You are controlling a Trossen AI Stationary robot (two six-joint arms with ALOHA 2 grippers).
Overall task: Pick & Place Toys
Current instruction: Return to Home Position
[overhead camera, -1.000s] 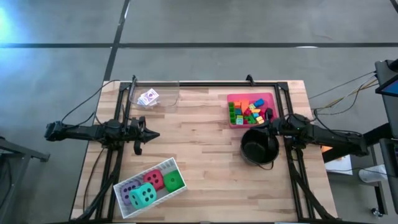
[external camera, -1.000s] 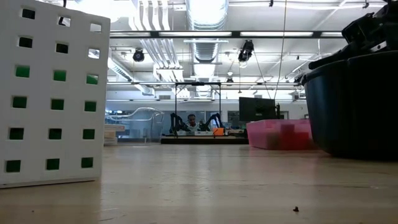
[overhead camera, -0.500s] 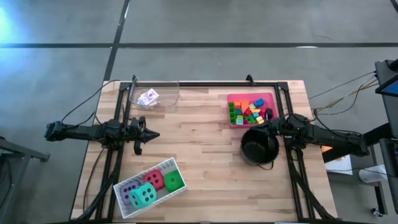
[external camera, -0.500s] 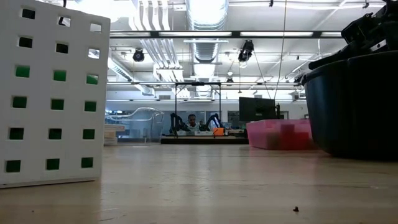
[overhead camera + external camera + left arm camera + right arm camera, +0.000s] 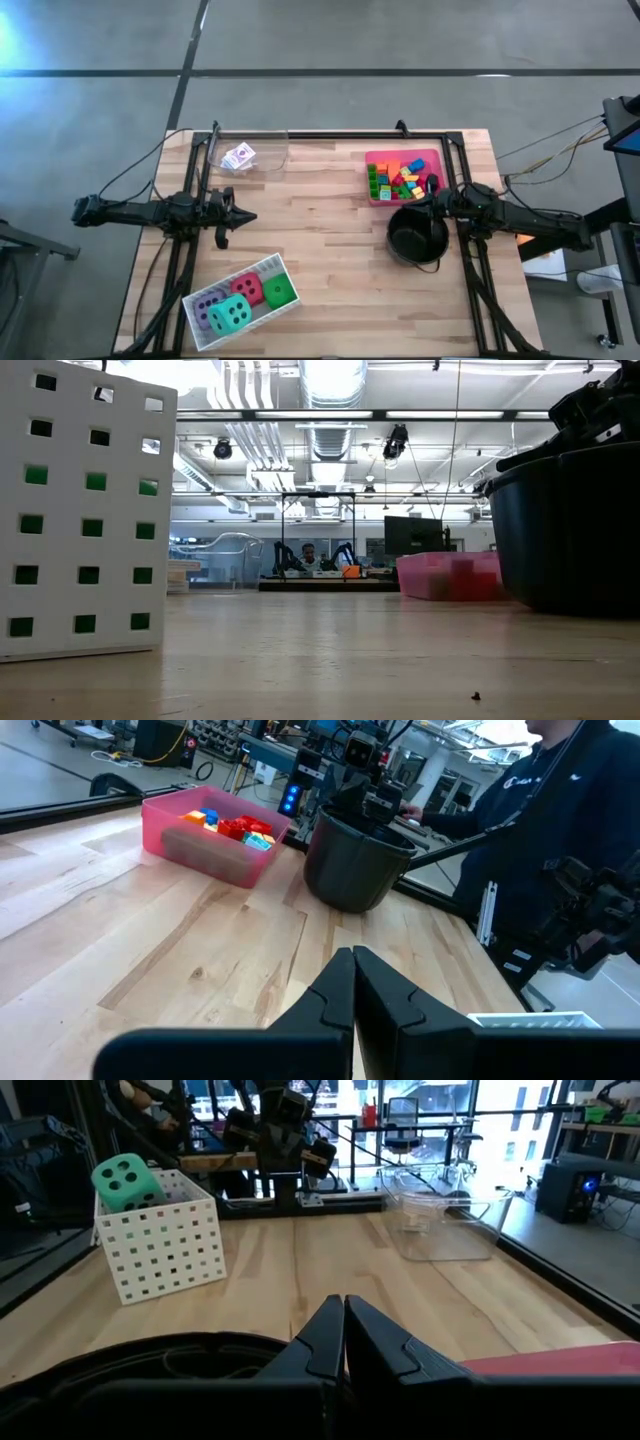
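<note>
Four soft dice, purple (image 5: 207, 305), teal (image 5: 231, 315), red (image 5: 247, 289) and green (image 5: 280, 290), sit in a white perforated tray (image 5: 232, 277) at the near left. Bright plastic blocks (image 5: 400, 180) fill a pink tray (image 5: 403, 153) at the far right. Small cards (image 5: 238, 157) lie in a clear tray (image 5: 272, 160) at the far left. My left gripper (image 5: 250, 216) is shut and level at the table's left side, pointing right. My right gripper (image 5: 432, 200) is shut above the rim of the black pot (image 5: 417, 240), pointing left. Neither holds anything.
The black pot (image 5: 355, 860) stands just nearer than the pink tray (image 5: 215, 840). A person in dark clothing (image 5: 560, 820) stands beyond the table's right side. Bare wood (image 5: 320, 230) lies between the two grippers. The white tray (image 5: 80, 510) fills the low view's left.
</note>
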